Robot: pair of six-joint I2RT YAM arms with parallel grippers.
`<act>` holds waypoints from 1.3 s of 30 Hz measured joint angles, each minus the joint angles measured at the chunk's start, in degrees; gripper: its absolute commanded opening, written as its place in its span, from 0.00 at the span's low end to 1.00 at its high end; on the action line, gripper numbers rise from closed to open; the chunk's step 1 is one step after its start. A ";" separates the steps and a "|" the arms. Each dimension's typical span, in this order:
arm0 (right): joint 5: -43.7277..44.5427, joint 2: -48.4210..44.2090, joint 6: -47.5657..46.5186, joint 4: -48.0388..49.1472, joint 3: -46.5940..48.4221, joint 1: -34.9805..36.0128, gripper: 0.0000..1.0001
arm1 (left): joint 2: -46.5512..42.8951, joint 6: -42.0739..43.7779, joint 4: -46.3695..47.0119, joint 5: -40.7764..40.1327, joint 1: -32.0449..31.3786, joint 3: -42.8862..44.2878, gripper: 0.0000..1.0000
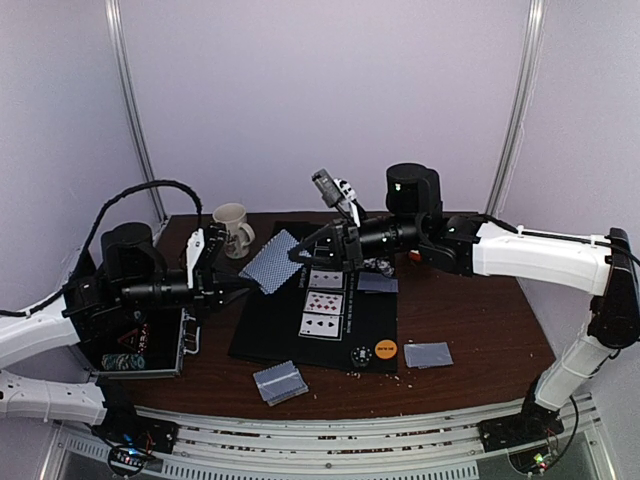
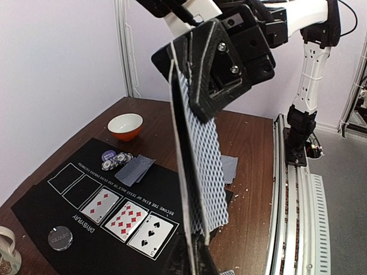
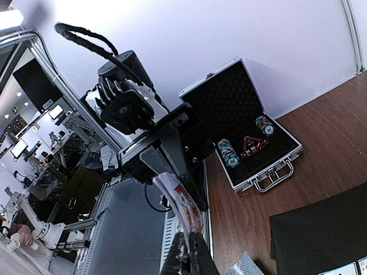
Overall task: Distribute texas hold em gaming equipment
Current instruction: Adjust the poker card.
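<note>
Grey-backed playing cards [image 1: 274, 262] hang between the left gripper [image 1: 240, 285] and right gripper [image 1: 299, 255], both jaws squeezed closed around them. Pull one card off slowly, gripping the rest firmly.

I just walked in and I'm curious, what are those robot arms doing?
The left gripper and the right gripper are both shut on the same grey-backed playing cards, holding them in the air, one at each end. Below, three white cards lie face up on the flat black mat.
</note>
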 measured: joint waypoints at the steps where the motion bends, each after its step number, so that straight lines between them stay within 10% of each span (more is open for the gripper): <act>1: -0.13 0.00 0.04 0.00 0.00 0.00 0.00 | 0.00 0.02 0.09 -0.22 0.00 -0.07 0.00; 15: -1.31 0.07 0.39 0.74 0.00 -0.04 0.00 | -0.04 -1.46 6.21 -0.22 -0.02 -1.27 0.16; 19: -1.29 0.07 0.37 0.72 0.00 -0.04 0.00 | -0.02 -2.14 8.57 1.57 -0.02 -2.05 0.00; 39: 2.91 0.07 -0.79 -0.09 -2.78 -1.14 0.01 | 0.46 -3.67 7.04 -4.70 -0.90 -2.10 0.00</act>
